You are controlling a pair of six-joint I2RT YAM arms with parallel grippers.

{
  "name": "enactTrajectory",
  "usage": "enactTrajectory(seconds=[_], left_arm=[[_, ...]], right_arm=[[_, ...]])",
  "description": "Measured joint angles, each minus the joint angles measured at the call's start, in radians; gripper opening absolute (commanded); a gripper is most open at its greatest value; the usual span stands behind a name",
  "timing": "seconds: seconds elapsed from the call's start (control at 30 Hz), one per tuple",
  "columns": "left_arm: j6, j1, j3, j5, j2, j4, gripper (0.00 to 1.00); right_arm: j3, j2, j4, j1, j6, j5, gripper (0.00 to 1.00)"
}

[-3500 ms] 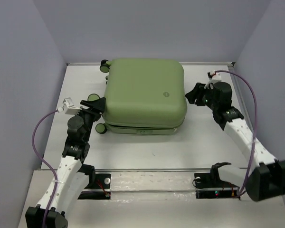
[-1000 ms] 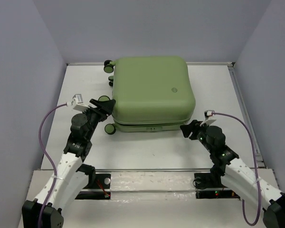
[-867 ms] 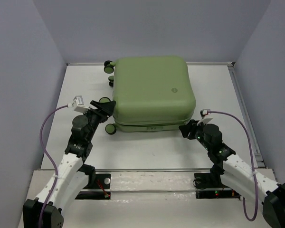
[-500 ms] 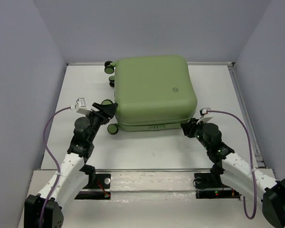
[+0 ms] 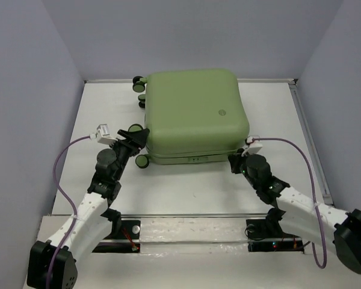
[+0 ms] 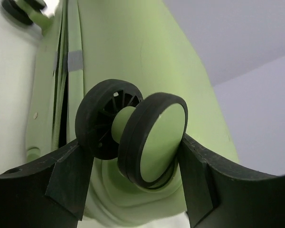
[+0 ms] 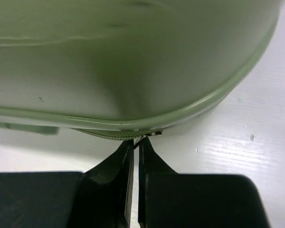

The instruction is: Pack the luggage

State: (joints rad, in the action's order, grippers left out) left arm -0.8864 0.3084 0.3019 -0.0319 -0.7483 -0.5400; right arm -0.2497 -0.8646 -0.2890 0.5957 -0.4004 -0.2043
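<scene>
Since the earliest frame the right arm has swung from the far right side of the luggage [image 5: 192, 114] to its near right corner. Over the last second the right gripper [image 7: 136, 142] has pinched closed. Its jaws are now clenched, with the tab of the zipper pull [image 7: 149, 134] apparently caught between the tips. The zipper [image 7: 104, 134] runs off to the left of these jaws, under the shell's curved edge.

The left gripper [image 6: 133, 147] stands wide and grasps a caster wheel [image 6: 154, 140], with a pad against each side of it. Beyond both sets of jaws the luggage lies flat and closed on the table [image 5: 186, 186].

Risks, in our judgement:
- The pinch on the tab is thin, so a pull off the zipper's line could slip it free or jam the slider.
- The caster may swivel in the left jaws, letting the luggage rotate and drag.

Count: one luggage, one zipper pull, two grippers. Four casters appear at the left end, one of them held, though the far ones are small.
</scene>
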Motion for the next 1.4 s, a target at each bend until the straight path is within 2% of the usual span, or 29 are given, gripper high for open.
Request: enactTrajectory(seconds=[0.13, 0.17, 0.23, 0.5, 0.63, 0.77, 0.87, 0.9, 0.97, 1.07, 1.13, 1.17, 1.23, 1.3, 1.33, 1.4], left_arm=[[-0.013, 0.024, 0.001, 0.167, -0.026, -0.096, 0.06], [-0.016, 0.023, 0.001, 0.197, -0.029, -0.109, 0.06], [-0.016, 0.024, 0.001, 0.264, -0.029, -0.121, 0.06], [-0.012, 0.05, 0.002, 0.31, -0.021, -0.117, 0.06], [0.076, 0.076, 0.002, 0.278, -0.007, -0.081, 0.06], [0.101, 0.096, 0.002, 0.237, -0.005, -0.062, 0.06], [0.106, 0.125, 0.002, 0.206, -0.02, -0.076, 0.06], [0.111, 0.134, 0.002, 0.204, -0.029, -0.09, 0.06], [0.118, 0.143, 0.008, 0.207, -0.054, -0.1, 0.06], [0.124, 0.164, 0.014, 0.2, -0.096, -0.109, 0.06], [0.123, 0.172, 0.017, 0.187, -0.107, -0.108, 0.06], [0.121, 0.178, 0.017, 0.175, -0.106, -0.1, 0.06], [0.119, 0.196, 0.017, 0.137, -0.108, -0.101, 0.06], [0.108, 0.221, 0.017, 0.082, -0.128, -0.122, 0.06], [0.102, 0.232, 0.017, 0.06, -0.146, -0.135, 0.06], [0.084, 0.264, 0.017, 0.01, -0.182, -0.167, 0.06]], right_arm=[[-0.178, -0.182, 0.178, 0.266, 0.009, -0.289, 0.07], [-0.245, -0.24, 0.241, 0.332, 0.01, -0.334, 0.07], [-0.293, -0.28, 0.288, 0.385, 0.011, -0.345, 0.07], [-0.408, -0.328, 0.462, 0.373, 0.048, -0.294, 0.07], [-0.435, -0.345, 0.491, 0.364, 0.059, -0.26, 0.07], [-0.401, -0.222, 0.541, 0.278, 0.058, -0.172, 0.07], [-0.402, -0.121, 0.564, 0.238, 0.061, -0.169, 0.07], [-0.411, -0.132, 0.563, 0.238, 0.051, -0.164, 0.07], [-0.467, -0.254, 0.544, 0.293, 0.025, -0.15, 0.07], [-0.785, -0.682, 0.474, 0.489, 0.04, -0.171, 0.07], [-0.844, -0.792, 0.377, 0.543, 0.047, -0.184, 0.07], [-0.816, -0.784, 0.352, 0.545, 0.043, -0.188, 0.07], [-0.666, -0.649, 0.282, 0.486, 0.015, -0.126, 0.07], [-0.523, -0.41, 0.273, 0.379, -0.026, -0.052, 0.07], [-0.504, -0.326, 0.267, 0.341, -0.038, -0.025, 0.07], [-0.513, -0.292, 0.212, 0.325, -0.05, 0.011, 0.07]])
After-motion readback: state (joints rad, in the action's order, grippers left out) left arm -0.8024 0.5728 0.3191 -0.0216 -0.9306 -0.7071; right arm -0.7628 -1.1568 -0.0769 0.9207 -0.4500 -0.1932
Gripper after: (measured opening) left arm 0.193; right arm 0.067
